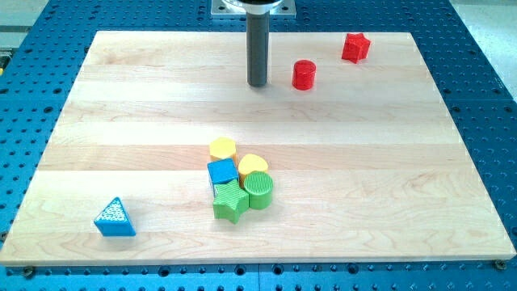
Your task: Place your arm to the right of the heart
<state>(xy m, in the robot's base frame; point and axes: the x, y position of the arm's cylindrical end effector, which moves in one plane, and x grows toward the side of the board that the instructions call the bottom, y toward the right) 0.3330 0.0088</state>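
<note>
A yellow heart block (253, 165) lies in a tight cluster near the board's middle bottom. The cluster also holds a yellow hexagon block (223, 149), a blue cube (222, 173), a green cylinder (260, 190) and a green star (230, 200). My tip (257, 83) stands on the board near the view's top, far above the heart and slightly to its right. A red cylinder (304, 74) sits just to the right of my tip.
A red star (355, 48) lies near the board's top right. A blue triangle (114, 217) lies at the bottom left. The wooden board (404, 162) rests on a blue perforated table.
</note>
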